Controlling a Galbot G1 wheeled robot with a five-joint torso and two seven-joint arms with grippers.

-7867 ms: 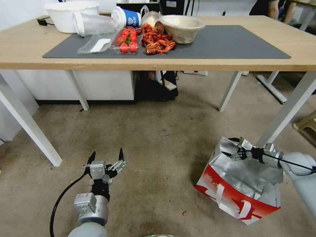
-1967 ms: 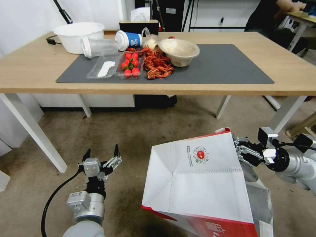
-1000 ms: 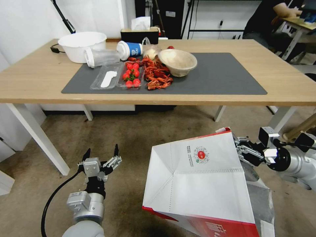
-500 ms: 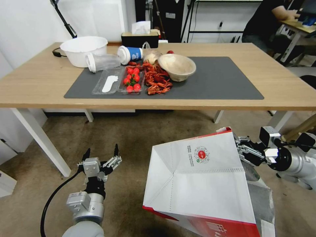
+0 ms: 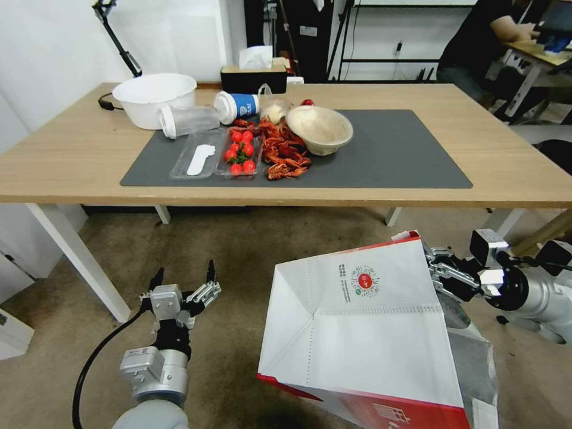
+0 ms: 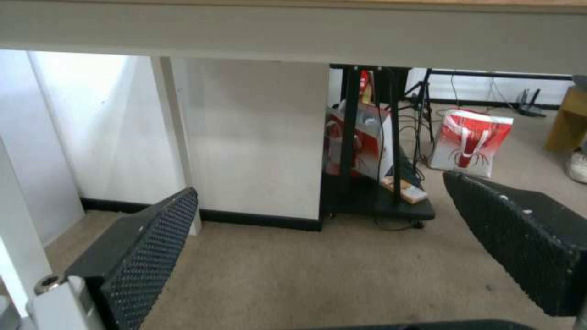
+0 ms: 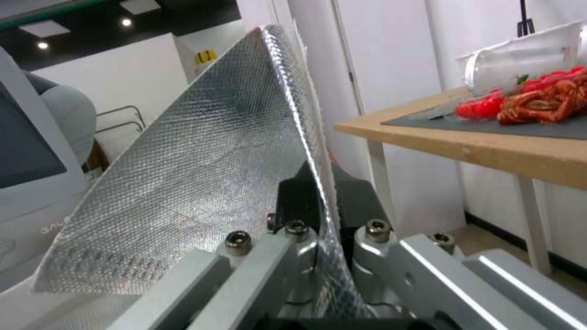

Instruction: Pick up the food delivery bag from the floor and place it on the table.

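The right gripper (image 5: 430, 268) pinches the rim of the food delivery bag (image 5: 363, 333), holding it tilted above the floor (image 5: 286, 238), in front of the table (image 5: 59, 167). Left of the bag, the left gripper (image 5: 183, 281) hovers, fingers spread, holding nothing.

My arms are rounded silver-grey shells. A black cable loops off the left wrist, and my left gripper (image 5: 183, 285) carries black fingers (image 6: 146, 250) with dimpled rubber pads. My right gripper (image 5: 433, 268) is bare aluminium linkage with hex-head screws, black cubes on its wrist.
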